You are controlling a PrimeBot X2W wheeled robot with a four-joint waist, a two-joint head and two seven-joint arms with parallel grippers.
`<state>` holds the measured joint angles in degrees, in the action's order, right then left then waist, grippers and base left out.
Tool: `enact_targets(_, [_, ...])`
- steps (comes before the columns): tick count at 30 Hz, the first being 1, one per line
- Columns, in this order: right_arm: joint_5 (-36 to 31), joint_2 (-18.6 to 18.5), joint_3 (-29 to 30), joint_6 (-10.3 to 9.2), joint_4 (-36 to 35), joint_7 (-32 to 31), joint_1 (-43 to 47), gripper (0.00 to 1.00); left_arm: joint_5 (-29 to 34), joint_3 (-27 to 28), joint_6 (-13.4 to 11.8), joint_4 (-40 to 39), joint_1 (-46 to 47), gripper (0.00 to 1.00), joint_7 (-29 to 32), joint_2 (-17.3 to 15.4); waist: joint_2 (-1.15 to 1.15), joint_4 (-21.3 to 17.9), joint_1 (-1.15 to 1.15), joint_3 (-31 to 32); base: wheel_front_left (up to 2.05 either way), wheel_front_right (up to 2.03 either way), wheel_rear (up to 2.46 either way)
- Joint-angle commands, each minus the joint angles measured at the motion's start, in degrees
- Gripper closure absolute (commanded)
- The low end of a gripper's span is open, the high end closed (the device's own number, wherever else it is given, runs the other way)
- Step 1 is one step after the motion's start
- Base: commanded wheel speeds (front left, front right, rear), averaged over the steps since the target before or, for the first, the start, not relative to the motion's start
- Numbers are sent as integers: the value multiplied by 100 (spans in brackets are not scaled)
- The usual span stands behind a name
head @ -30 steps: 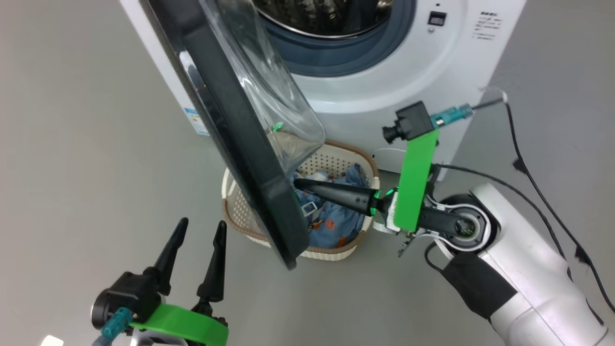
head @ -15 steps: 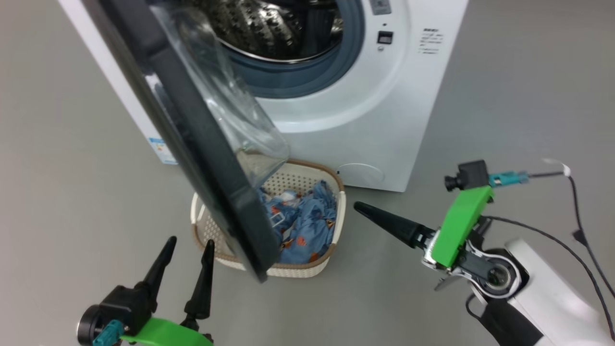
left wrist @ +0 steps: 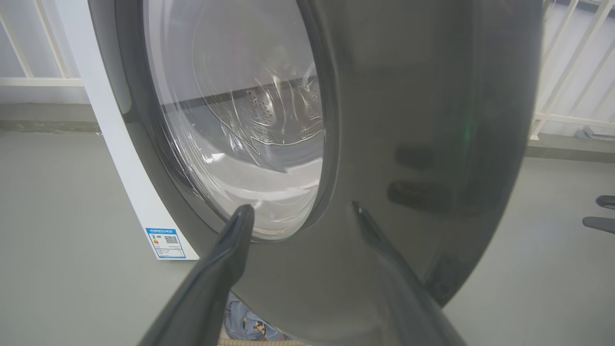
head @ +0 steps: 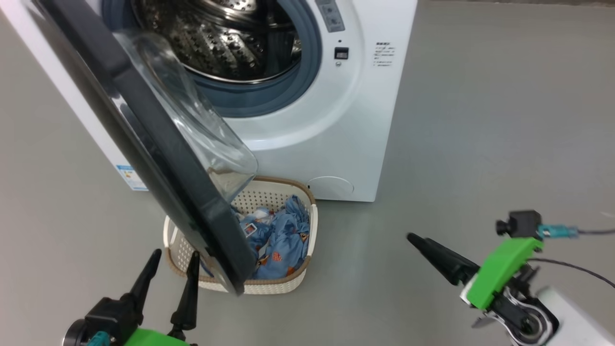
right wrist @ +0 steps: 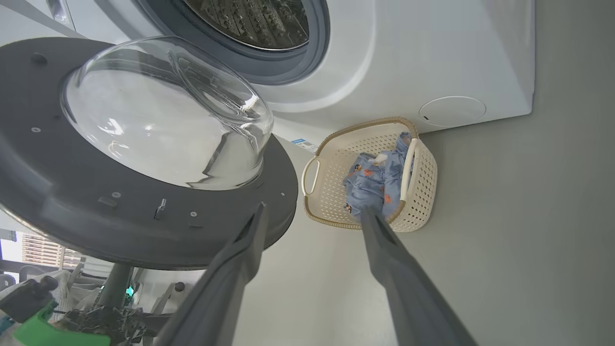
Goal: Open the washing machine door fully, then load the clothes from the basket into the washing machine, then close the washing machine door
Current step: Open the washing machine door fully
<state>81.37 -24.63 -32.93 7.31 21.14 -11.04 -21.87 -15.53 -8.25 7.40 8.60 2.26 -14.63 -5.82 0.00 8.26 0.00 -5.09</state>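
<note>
In the head view, the washing machine door [head: 158,158] stands half open. Its free edge hangs over the basket [head: 288,283] and the clothes [head: 281,235] in front of the washing machine [head: 346,134]. The left tool [head: 175,253], fingers apart and empty, sits just outside that edge, probably in its swing path.

In the left wrist view, this tool faces the glossy outer face. Pushing here would shut the door, so hooking the rim seems better.

In the right wrist view, the right tool [right wrist: 314,207], spread and empty, faces the inner side. Bare floor [right wrist: 528,240] leaves room to approach.
</note>
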Motion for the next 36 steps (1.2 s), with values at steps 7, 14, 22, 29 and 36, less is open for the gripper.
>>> enact_targets(7, [-509,-538,-428,18,116,1055,372,0,-25,321,9,-158,-70,0,-37,-89,0,-166,0,137,0,0,0])
enact_targets(14, [-1001,-785,-871,18,493,2241,559,0,-35,404,9,-157,-151,0,-37,-77,0,-197,0,208,0,0,0])
enact_targets(22, [-2143,-662,-23,18,586,2600,664,0,-11,484,9,-196,-177,0,-37,-44,0,-245,0,181,0,0,0])
enact_targets(29, [-3710,-184,1468,18,-34,2602,1258,0,-1,497,9,-208,-162,0,-37,-45,0,-252,0,180,0,0,0])
enact_targets(36, [-4998,370,2668,18,-790,2603,1949,0,7,476,9,-213,-156,0,-37,-65,0,-214,0,239,0,0,0])
